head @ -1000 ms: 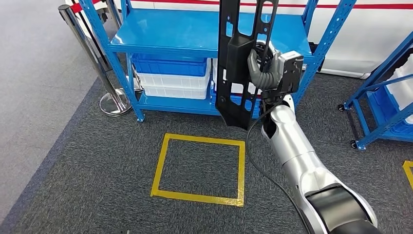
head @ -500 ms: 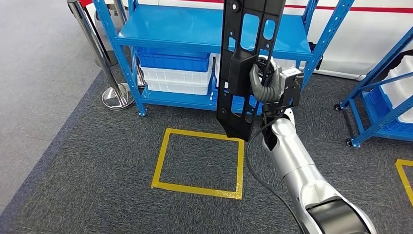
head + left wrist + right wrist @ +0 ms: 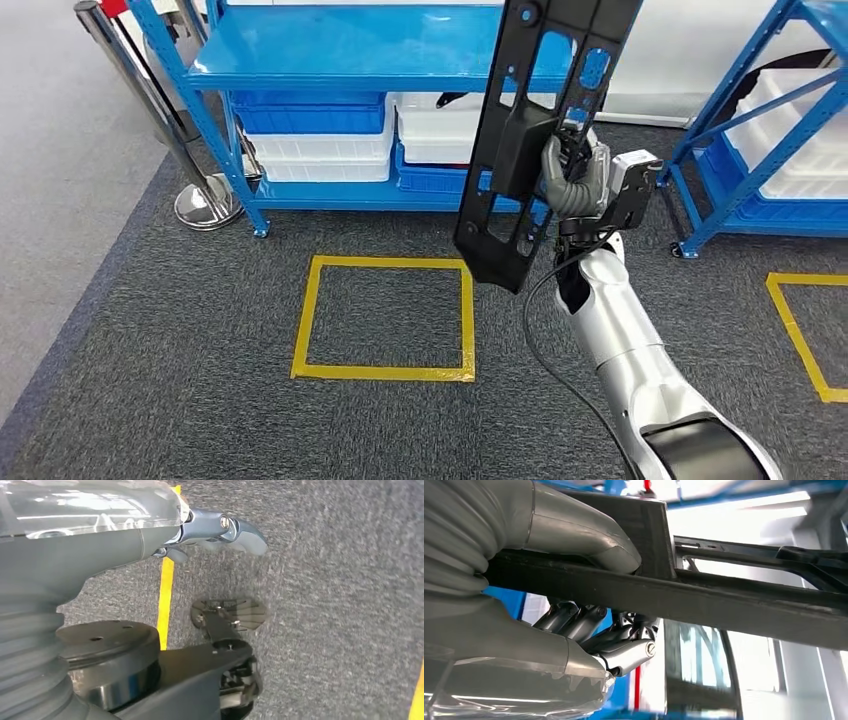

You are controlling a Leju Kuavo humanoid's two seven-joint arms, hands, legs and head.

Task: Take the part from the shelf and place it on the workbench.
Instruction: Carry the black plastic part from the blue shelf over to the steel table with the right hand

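Observation:
A long black plastic part (image 3: 528, 130) with several cut-outs stands nearly upright in front of me, its top leaning right. My right hand (image 3: 572, 182) grips it at mid-height from the right side, and its lower end hangs over the carpet. In the right wrist view the thumb (image 3: 589, 535) lies across one bar of the part (image 3: 734, 602) and the darker fingers (image 3: 624, 650) curl round the other side. My left hand (image 3: 220, 527) hangs over the grey carpet and holds nothing, with one finger stretched out.
A blue shelf (image 3: 340, 60) with blue and white bins (image 3: 320, 140) stands ahead. A second blue rack (image 3: 760, 130) is at the right. A yellow tape square (image 3: 385, 315) marks the carpet, and another (image 3: 800, 330) is at the right. A chrome stanchion (image 3: 200, 205) stands at the left.
The whole picture has shifted, so the camera has moved: the shelf now sits further left and the right rack shows more. The part stays in my right hand, tilted a little more.

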